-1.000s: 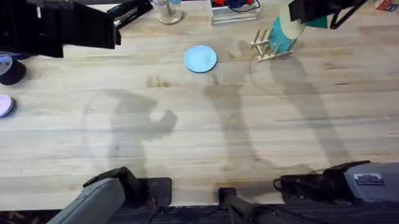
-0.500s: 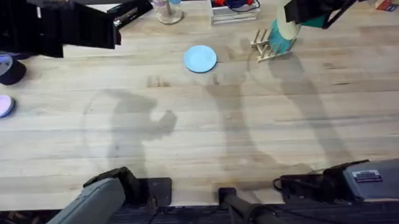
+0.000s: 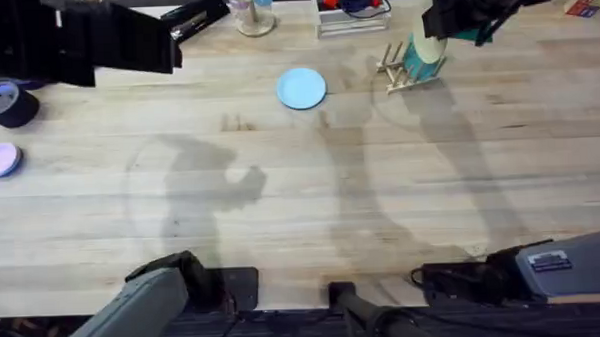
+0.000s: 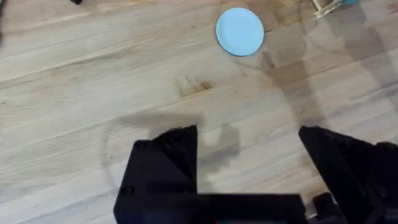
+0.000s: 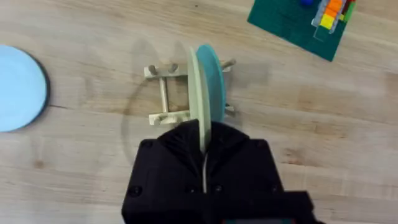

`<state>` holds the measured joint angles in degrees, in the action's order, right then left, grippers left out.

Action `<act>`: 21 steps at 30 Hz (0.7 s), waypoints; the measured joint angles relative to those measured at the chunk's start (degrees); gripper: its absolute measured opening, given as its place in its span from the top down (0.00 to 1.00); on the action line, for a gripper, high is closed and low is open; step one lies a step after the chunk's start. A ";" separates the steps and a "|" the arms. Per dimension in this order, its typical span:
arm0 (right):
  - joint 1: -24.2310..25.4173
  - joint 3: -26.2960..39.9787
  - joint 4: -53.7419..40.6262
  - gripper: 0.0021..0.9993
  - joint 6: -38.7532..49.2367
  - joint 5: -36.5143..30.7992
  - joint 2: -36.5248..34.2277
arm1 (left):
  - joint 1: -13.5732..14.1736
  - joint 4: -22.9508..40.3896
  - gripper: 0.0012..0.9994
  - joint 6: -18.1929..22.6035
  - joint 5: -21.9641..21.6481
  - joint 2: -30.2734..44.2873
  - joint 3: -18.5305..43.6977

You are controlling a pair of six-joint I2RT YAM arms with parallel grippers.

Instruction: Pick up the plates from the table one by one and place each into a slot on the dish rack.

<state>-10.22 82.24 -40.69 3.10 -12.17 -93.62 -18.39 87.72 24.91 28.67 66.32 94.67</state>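
While gripped by right fingers, cream plate over dish rack.

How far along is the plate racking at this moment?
Done: a teal plate stands in the dish rack. In hand: the right gripper holds a cream plate upright over the rack, beside the teal one. Left: the light blue plate lies flat on the table.

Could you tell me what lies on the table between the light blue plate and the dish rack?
Nothing: in the overhead view, only bare table separates the light blue plate from the dish rack. The right wrist view shows the same bare wood.
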 joint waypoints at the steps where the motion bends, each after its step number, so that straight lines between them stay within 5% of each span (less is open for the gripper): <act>1: 0.00 0.00 0.10 0.97 -0.10 0.00 0.00 | 0.00 0.00 0.00 0.00 0.00 0.00 0.00; 21: 0.00 0.00 1.89 0.97 -0.60 0.64 -1.69 | 0.00 0.00 0.00 0.00 0.00 0.00 0.00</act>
<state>-10.22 82.24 -38.80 2.50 -11.53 -95.31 -18.39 87.72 24.91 28.67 66.32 94.67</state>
